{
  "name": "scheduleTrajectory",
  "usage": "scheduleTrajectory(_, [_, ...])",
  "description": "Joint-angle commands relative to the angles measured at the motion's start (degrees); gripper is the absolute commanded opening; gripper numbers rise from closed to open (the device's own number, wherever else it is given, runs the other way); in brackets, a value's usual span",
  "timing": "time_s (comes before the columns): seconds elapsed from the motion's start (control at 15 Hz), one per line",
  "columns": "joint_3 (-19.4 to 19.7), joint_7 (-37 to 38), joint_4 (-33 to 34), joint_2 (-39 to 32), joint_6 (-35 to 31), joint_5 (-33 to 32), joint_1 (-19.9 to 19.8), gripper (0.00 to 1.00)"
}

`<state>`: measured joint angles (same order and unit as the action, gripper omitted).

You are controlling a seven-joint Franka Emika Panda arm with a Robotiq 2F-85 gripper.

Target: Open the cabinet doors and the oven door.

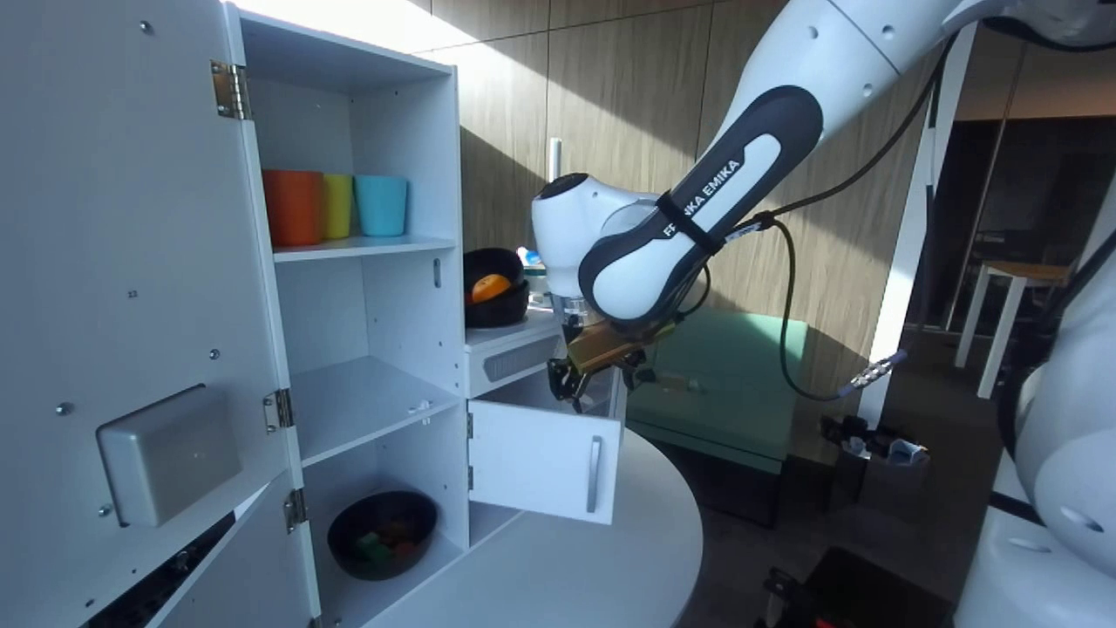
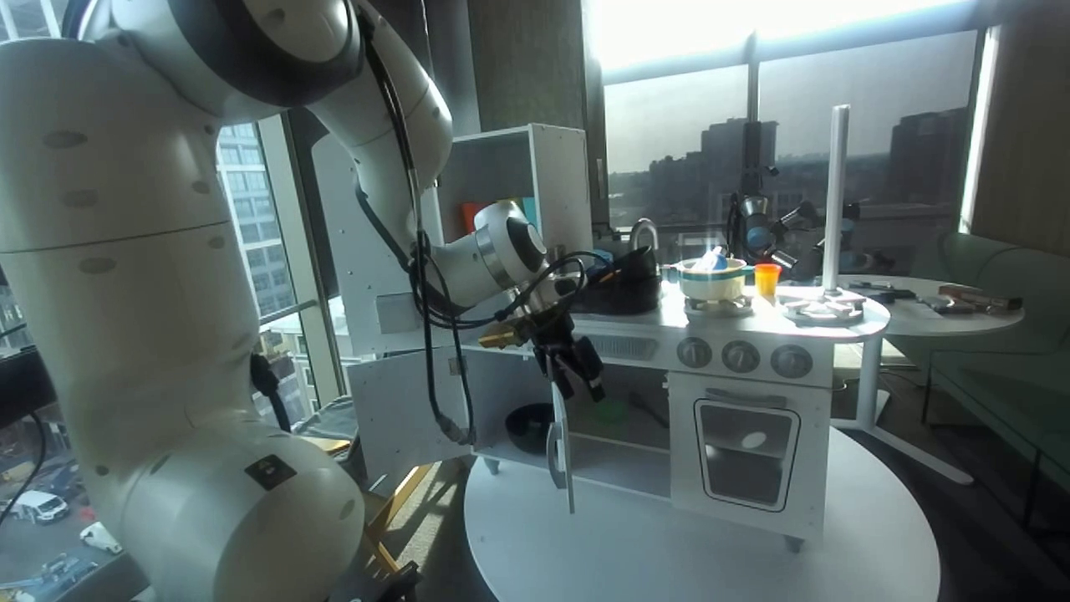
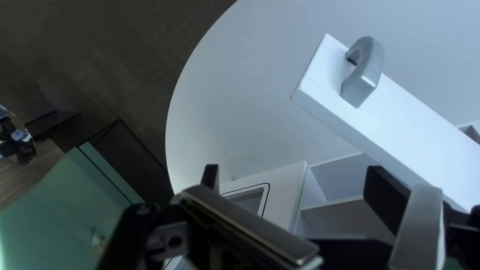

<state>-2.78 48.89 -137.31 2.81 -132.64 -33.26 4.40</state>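
In an exterior view the tall white cabinet door [image 1: 113,262], bearing a grey inset box [image 1: 170,458], stands swung out from the shelves. Below it a shorter white cabinet door [image 1: 235,576] is swung out too. The small white door with a silver handle [image 1: 595,475], under the counter, also juts outward. My gripper [image 2: 579,395] is open near the top of that small door [image 3: 405,127], with nothing between its fingers [image 3: 378,191]. Whether a finger touches the door, I cannot tell. Under the knobs, the windowed oven door [image 2: 748,380] is closed, partly visible beyond my fingers in the wrist view.
Coloured cups [image 1: 380,206] stand on the upper shelf, and a black bowl [image 1: 384,558] sits at the bottom. On the counter are stacked black bowls [image 2: 627,293], a pot [image 2: 710,283], an orange cup [image 2: 766,280] and an upright pole [image 2: 836,201]. A round white table [image 2: 869,502] carries the unit.
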Motion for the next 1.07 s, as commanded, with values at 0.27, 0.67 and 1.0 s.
scheduleTrajectory(0.27, [-2.6,-16.2,-5.0,2.6,-7.1,12.0,0.7,1.0])
scheduleTrajectory(0.67, [-5.2,-16.0,-4.7,2.0,-12.5,13.9,2.1,1.0])
scheduleTrajectory(1.0, [-4.2,-12.2,-3.3,0.9,-11.7,11.9,0.2,1.0])
